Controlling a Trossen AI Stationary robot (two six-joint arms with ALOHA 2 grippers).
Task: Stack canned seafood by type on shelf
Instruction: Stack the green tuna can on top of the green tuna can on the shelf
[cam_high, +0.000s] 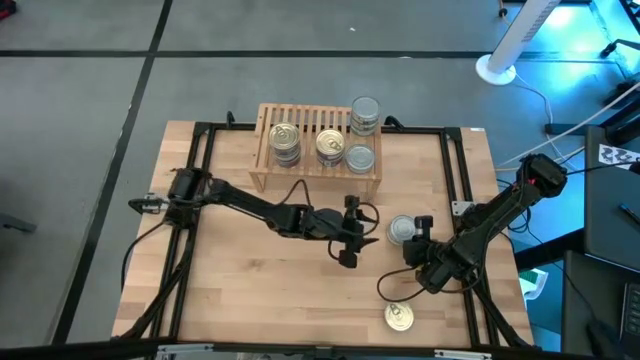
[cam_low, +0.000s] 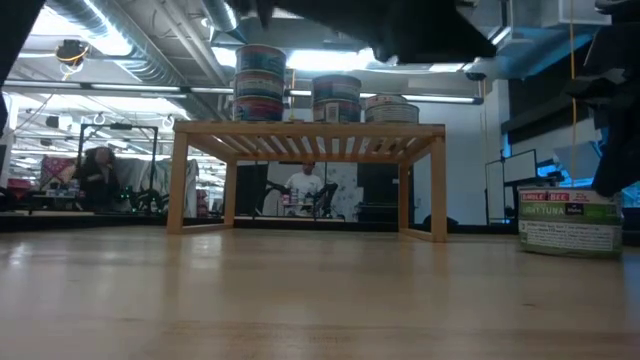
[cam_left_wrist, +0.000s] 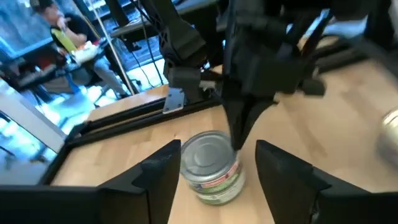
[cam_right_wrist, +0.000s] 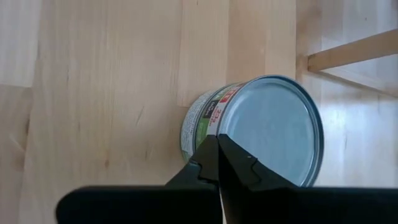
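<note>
the silver-lidded can (cam_left_wrist: 211, 167) stands upright on the desk (cam_high: 250, 300) straight ahead between the left claw's (cam_left_wrist: 214, 180) spread, empty fingers, with the shut, empty right claw (cam_right_wrist: 217, 158) touching it.

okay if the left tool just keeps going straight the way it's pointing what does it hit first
Most likely the silver-lidded can standing on the table: it sits right ahead, between the left tool's open fingers. The right tool, shut, hangs just beyond it, though depth there is hard to judge.
</note>
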